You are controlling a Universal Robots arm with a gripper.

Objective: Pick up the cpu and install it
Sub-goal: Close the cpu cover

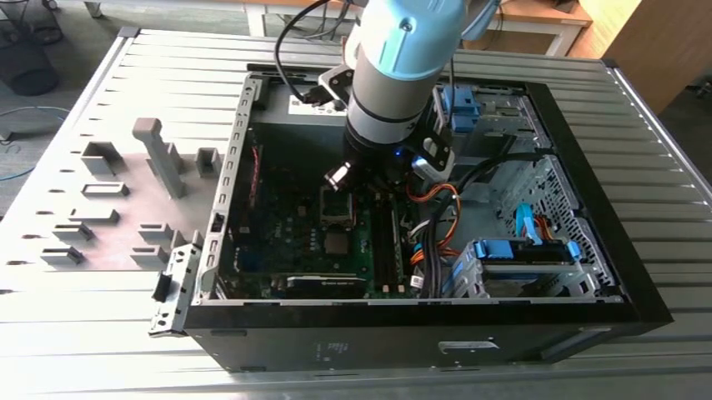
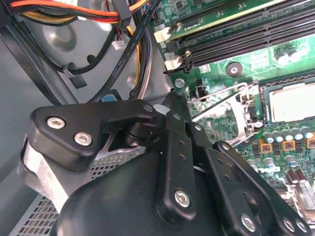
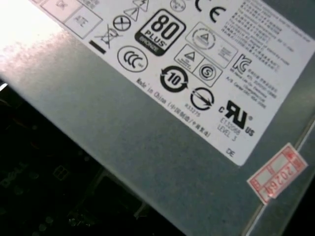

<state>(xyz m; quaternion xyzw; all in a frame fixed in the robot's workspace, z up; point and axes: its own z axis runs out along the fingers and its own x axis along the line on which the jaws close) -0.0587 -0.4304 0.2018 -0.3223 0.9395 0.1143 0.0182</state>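
Looking down into a black open-sided computer case (image 1: 423,321) on a ribbed silvery metal table (image 1: 167,58). Got the grey-and-pale-blue robot arm (image 1: 395,75) stuck down inside, with its black gripper (image 1: 345,179) hanging low over the green motherboard (image 1: 295,242). It's fully shut, and not holding anything at all.

Over in the second wrist view, spotting the cpu (image 2: 293,101), a small thin square chip with a silvery-grey metal top, lying flat inside the dark rectangular metal socket frame (image 2: 263,103), just beside the long black memory slots (image 2: 246,34). Sits near the gripper's black linkage but apart, not touching. Orange, yellow and black cables (image 2: 74,10) bunched on the linkage's other side.

First wrist view: grey metal power-supply box (image 3: 147,142) with a red-and-white sticker (image 3: 278,172). Grey plastic holder blocks (image 1: 162,162) out on the table, on the exterior view's left, outside the case.
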